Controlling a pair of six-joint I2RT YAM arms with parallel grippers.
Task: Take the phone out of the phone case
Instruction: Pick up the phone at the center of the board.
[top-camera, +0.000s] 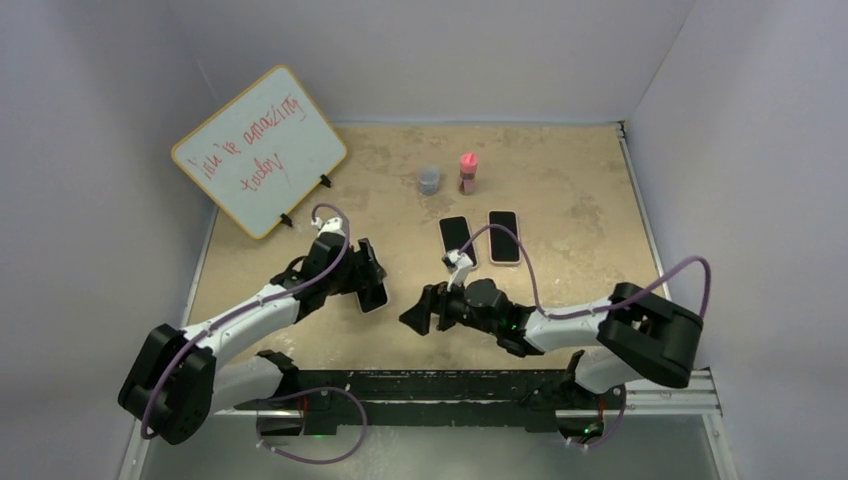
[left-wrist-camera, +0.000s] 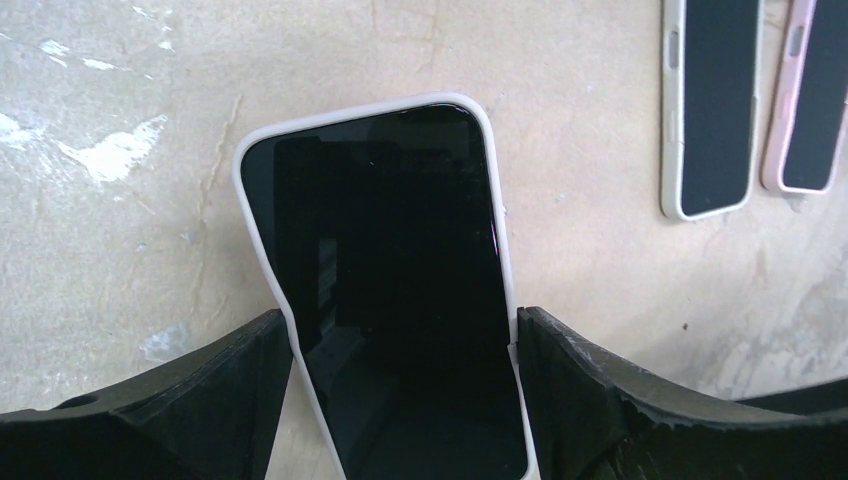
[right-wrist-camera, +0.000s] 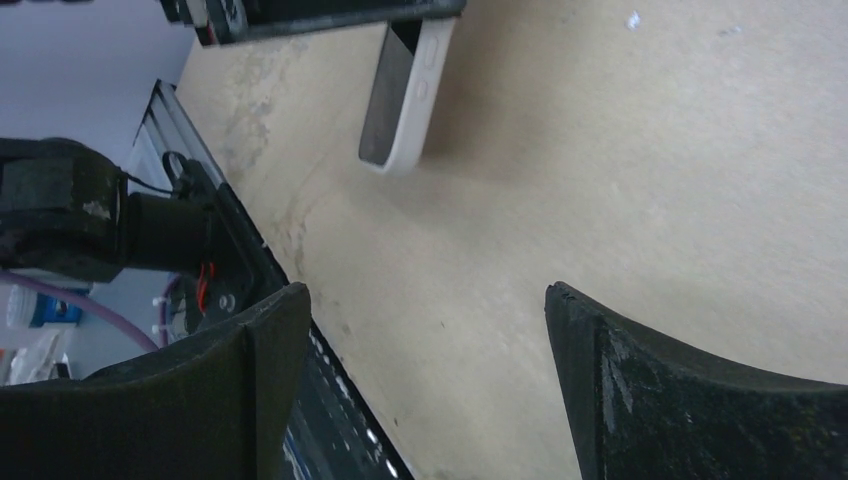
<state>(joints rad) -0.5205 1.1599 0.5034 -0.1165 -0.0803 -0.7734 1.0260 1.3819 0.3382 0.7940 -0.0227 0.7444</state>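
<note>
Beige tabletop (left-wrist-camera: 600, 300) — phone (left-wrist-camera: 390, 290) inside white case (left-wrist-camera: 268, 250), left end effector (left-wrist-camera: 400, 340) gripping.

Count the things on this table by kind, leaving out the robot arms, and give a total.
Cased phones: 3 (held phone, pale-cased phone, pink-cased phone)
Whiteboard: 1
Small containers: 2 (grey jar, pink-topped bottle)
Total: 6

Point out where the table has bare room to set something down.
Bare: the right side, between the pink-cased phone and the table edge; also between the whiteboard and grey cup. Crowded: near centre, where the left claw grips the cased phone facing the right claw.
</note>
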